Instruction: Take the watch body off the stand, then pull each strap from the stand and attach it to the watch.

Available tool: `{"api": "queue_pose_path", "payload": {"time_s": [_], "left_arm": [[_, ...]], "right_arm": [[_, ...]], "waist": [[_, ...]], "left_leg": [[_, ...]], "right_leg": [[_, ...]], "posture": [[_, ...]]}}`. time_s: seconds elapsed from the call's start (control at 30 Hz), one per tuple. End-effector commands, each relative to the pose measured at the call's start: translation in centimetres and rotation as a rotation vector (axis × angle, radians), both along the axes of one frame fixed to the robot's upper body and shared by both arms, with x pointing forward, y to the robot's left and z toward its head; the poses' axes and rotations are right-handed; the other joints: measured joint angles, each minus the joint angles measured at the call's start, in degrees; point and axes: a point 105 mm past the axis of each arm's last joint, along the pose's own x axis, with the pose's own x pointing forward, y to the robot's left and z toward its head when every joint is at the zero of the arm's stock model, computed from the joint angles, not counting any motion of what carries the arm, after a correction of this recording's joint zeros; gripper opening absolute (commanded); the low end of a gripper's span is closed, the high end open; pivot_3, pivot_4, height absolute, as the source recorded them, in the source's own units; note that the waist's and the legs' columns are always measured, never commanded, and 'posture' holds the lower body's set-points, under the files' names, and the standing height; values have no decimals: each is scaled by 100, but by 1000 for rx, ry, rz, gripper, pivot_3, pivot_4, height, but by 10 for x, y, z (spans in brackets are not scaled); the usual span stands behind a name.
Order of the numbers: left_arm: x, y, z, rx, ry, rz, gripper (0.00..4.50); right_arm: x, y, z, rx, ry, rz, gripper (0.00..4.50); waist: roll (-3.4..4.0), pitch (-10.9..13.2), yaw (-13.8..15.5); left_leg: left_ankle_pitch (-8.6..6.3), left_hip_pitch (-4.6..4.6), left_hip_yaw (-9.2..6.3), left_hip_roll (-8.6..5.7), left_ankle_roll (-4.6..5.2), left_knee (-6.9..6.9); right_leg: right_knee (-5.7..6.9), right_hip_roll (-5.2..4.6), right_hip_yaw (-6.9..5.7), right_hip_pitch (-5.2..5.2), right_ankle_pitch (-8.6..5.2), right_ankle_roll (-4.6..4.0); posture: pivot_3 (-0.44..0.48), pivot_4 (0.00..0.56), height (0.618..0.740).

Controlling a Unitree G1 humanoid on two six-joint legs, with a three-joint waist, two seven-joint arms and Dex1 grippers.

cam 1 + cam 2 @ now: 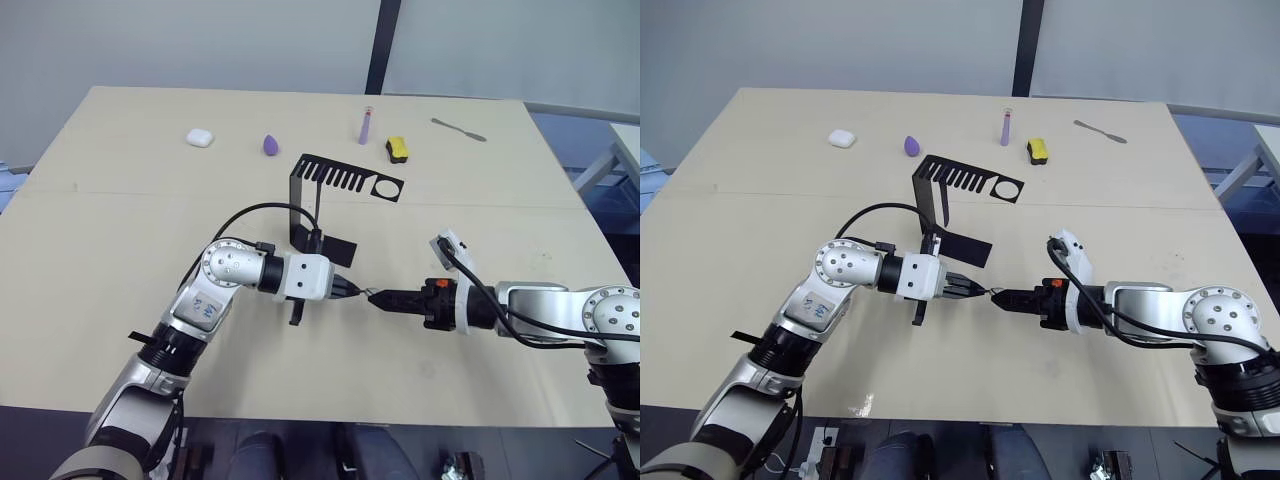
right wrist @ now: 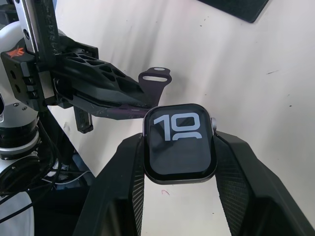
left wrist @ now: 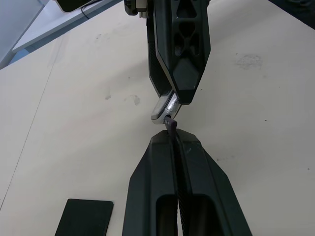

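Note:
The watch body (image 2: 179, 145), a rounded-square case with a dark screen and pale digits, sits clamped between the two fingers of my right gripper (image 1: 376, 296), held above the table's middle. My left gripper (image 1: 351, 291) faces it tip to tip and is shut on a thin dark strap (image 2: 156, 78), whose looped end sticks out beside the watch. In the left wrist view the strap's end (image 3: 170, 122) touches the watch's silver rim (image 3: 162, 107). The black stand (image 1: 322, 190) is upright just behind both grippers, a dark strap still hanging from its slotted top arm and its ring hole bare.
Along the far side of the table (image 1: 120, 230) lie a white case (image 1: 200, 137), a purple teardrop piece (image 1: 271, 145), a purple tube (image 1: 366, 125), a yellow-and-black block (image 1: 398, 150) and a metal blade (image 1: 458, 129). The stand's flat base (image 1: 335, 252) is close to my left wrist.

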Motion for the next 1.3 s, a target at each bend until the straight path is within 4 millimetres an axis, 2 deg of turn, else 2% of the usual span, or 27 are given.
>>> {"api": "queue_pose_path", "payload": {"time_s": [0.03,1.3], "left_arm": [[-3,-7,5,-6,-29,-33,0],[-3,-19,10,-25,-52,-49,0]], "right_arm": [[-2,10,18,55,-57,40,1503],[-5,15,21,28,-67,94,1503]], "waist": [[0,0,1],[0,0,3]], "left_leg": [[0,0,0,0,0,0],[0,-2,0,0,1,1]], "right_leg": [[0,0,0,0,0,0],[-2,0,0,0,0,0]], "posture": [[0,150,740],[0,150,740]]}}
